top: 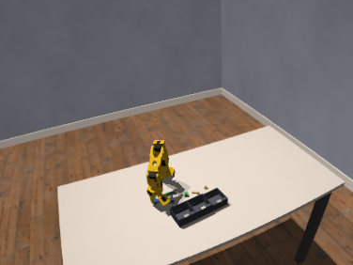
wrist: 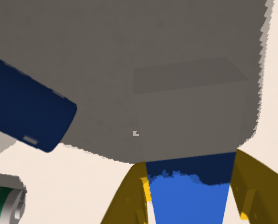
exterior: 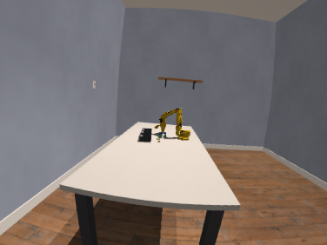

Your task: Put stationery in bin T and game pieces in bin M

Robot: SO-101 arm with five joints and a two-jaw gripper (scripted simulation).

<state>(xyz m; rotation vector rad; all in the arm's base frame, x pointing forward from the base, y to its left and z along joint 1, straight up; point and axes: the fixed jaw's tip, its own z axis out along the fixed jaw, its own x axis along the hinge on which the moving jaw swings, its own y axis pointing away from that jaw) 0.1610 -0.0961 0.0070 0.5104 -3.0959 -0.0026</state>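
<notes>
Wrist view: your gripper (wrist: 189, 200) is clamped on a blue block (wrist: 190, 192), one yellow jaw on each side of it and the block filling the gap between them. What the block is I can't tell from here; it looks like an eraser, so probably stationery, but that's a guess. A dark navy thing (wrist: 32, 117) lies off to the gripper's left on the table (wrist: 80, 185), with the end of a green-and-silver cylinder (wrist: 10, 202) nearer the lower left corner. Neither touches the block. Arm shadow covers most of the view.

In the top view the arm (top: 158, 171) is folded low, its tip down at the table just beside the near end of the bin tray (top: 199, 207). A few small pieces (top: 197, 191) sit just behind the tray, too small to name. Letters T and M aren't readable in any view, so you can't tell which compartment is which from here.

Step in hand: grasp made, block not yet lifted as far as I can judge.

Next you need a straight lift so the block clears the table and the tray wall, then a short carry over to the tray. Confirm the T side before releasing. Keep the squeeze steady, the grip looks to be near the block's end. Release only once over the right compartment; a drop is allowed.
</notes>
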